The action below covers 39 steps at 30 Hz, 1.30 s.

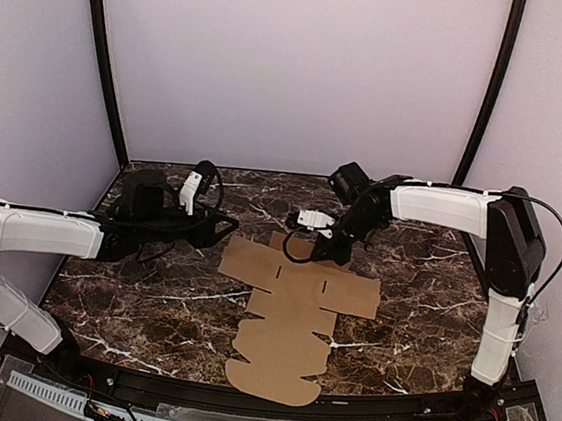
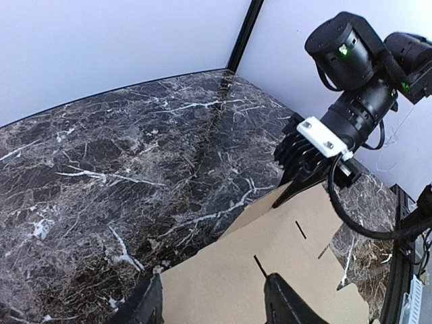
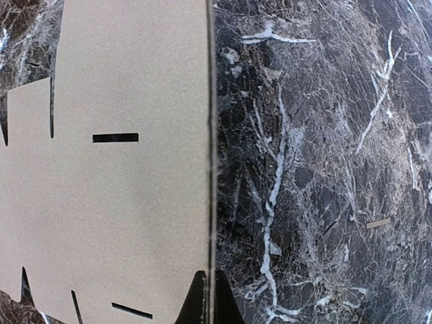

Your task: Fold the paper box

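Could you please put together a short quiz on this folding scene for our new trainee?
1. True or false: the paper box is already folded into a cube.
2. Fill in: the left gripper has its jaws ____.
3. Which one pinches the far edge of the paper box? A) left gripper B) right gripper C) neither
Key: 1 false, it lies flat and unfolded; 2 open; 3 B.
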Each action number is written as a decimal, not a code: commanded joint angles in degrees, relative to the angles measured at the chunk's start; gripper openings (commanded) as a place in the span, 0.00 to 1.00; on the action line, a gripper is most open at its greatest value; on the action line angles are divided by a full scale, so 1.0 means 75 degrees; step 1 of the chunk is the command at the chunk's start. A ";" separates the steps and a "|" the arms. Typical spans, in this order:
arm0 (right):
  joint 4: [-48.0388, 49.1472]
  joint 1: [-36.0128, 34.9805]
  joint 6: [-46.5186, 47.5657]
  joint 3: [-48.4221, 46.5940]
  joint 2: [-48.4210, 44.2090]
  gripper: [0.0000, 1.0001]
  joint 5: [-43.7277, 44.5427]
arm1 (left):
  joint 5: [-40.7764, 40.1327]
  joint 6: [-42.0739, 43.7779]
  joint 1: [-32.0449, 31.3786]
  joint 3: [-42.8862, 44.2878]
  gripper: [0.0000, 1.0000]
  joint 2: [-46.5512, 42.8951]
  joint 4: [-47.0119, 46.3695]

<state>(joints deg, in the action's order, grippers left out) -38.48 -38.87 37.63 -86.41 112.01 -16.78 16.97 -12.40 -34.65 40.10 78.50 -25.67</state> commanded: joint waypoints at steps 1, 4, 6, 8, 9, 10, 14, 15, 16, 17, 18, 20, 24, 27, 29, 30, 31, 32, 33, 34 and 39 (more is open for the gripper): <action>-0.0637 -0.0007 0.0107 -0.0420 -0.0079 0.00 -0.0913 | 0.0839 0.0296 -0.0046 0.0245 0.51 0.0580 -0.0333; -0.1134 -0.0007 0.0171 -0.0637 -0.0098 0.00 -0.1442 | 0.1420 0.0534 -0.0144 0.0875 0.51 0.1005 0.0096; -0.1333 -0.0008 0.0191 -0.0703 -0.0104 0.00 -0.1690 | 0.1546 0.0795 -0.0238 0.1210 0.51 0.1177 0.0520; -0.1462 0.0001 0.0198 -0.0733 -0.0110 0.00 -0.1916 | 0.1486 0.1082 -0.0372 0.1475 0.50 0.1304 0.0908; -0.1483 -0.0004 0.0185 -0.0742 -0.0120 0.00 -0.1984 | 0.1399 0.1285 -0.0451 0.1635 0.50 0.1391 0.1153; -0.1494 -0.0003 0.0163 -0.0747 -0.0121 0.00 -0.2034 | 0.1355 0.1450 -0.0487 0.1707 0.48 0.1439 0.1263; -0.1508 0.0004 0.0085 -0.0788 -0.0133 0.00 -0.2166 | 0.1262 0.1721 -0.0640 0.2091 0.38 0.1706 0.1787; -0.1518 0.0012 0.0065 -0.0803 -0.0129 0.00 -0.2179 | 0.1273 0.1793 -0.0688 0.2202 0.36 0.1793 0.1843; -0.1525 0.0015 0.0050 -0.0822 -0.0133 0.00 -0.2207 | 0.1286 0.1885 -0.0741 0.2254 0.34 0.1839 0.1973; -0.1535 0.0031 0.0030 -0.0845 -0.0133 0.00 -0.2240 | 0.1299 0.1922 -0.0767 0.2366 0.33 0.1926 0.2042; -0.1531 0.0052 0.0014 -0.0858 -0.0133 0.00 -0.2303 | 0.1270 0.1973 -0.0822 0.2447 0.33 0.2001 0.2140; -0.1557 0.0109 -0.0038 -0.0914 -0.0133 0.00 -0.2430 | 0.1214 0.2020 -0.0895 0.2524 0.34 0.2102 0.2221; -0.1546 0.0250 -0.0236 -0.1058 -0.0102 0.00 -0.2648 | 0.0919 0.1961 -0.1028 0.2664 0.27 0.2245 0.2169; -0.1538 0.0307 -0.0415 -0.1136 -0.0049 0.00 -0.2714 | 0.0548 0.1816 -0.1145 0.2690 0.18 0.2256 0.1780; -0.1523 0.0320 -0.0531 -0.1177 0.0011 0.00 -0.2720 | 0.0314 0.1739 -0.1268 0.2753 0.13 0.2265 0.1417; -0.1521 0.0327 -0.0573 -0.1197 0.0034 0.00 -0.2714 | 0.0221 0.1732 -0.1340 0.2781 0.12 0.2258 0.1336; -0.1510 0.0335 -0.0626 -0.1219 0.0056 0.00 -0.2699 | 0.0174 0.1726 -0.1377 0.2807 0.10 0.2265 0.1190; -0.1511 0.0341 -0.0680 -0.1235 0.0081 0.00 -0.2679 | 0.0081 0.1737 -0.1440 0.2865 0.08 0.2261 0.1140; -0.1497 0.0366 -0.0751 -0.1270 0.0103 0.00 -0.2674 | 0.0022 0.1765 -0.1474 0.2896 0.08 0.2261 0.1071; -0.1486 0.0399 -0.0835 -0.1305 0.0132 0.00 -0.2694 | -0.0098 0.1792 -0.1544 0.2960 0.06 0.2263 0.1057; -0.1300 0.0614 -0.1518 -0.1498 0.0257 0.00 -0.2806 | -0.0866 0.2129 -0.1926 0.3041 0.02 0.2296 0.0989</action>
<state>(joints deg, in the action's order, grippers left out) -51.03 -34.89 31.70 -95.33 112.20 -36.23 14.35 1.52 -45.89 60.99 95.68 -14.22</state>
